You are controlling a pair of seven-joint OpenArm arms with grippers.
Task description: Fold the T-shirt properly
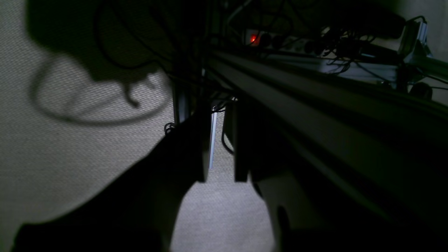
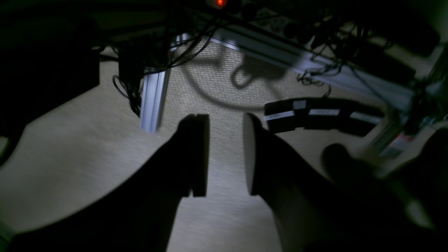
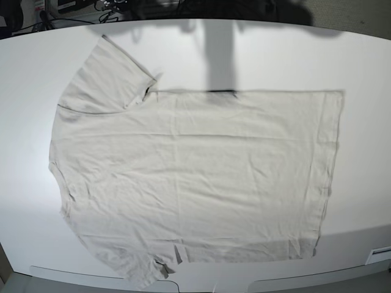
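The T-shirt (image 3: 195, 177) is pale beige and lies spread flat on the white table (image 3: 275, 55) in the base view. Its hem points right and its sleeves (image 3: 107, 76) are at the left. Neither arm shows in the base view. In the left wrist view my left gripper (image 1: 220, 119) is open, its dark fingers (image 1: 196, 154) apart with only carpet behind them. In the right wrist view my right gripper (image 2: 225, 126) is open too, with nothing between its pads (image 2: 197, 154). Both wrist views look at the floor, and neither shows the shirt.
Woven carpet (image 2: 87, 147) fills both wrist views. Aluminium frame rails (image 1: 315, 105), an upright post (image 2: 150, 101), tangled cables (image 2: 315, 42) and a power strip with a red light (image 1: 254, 39) are close by. Black labelled boxes (image 2: 315, 115) lie on the floor.
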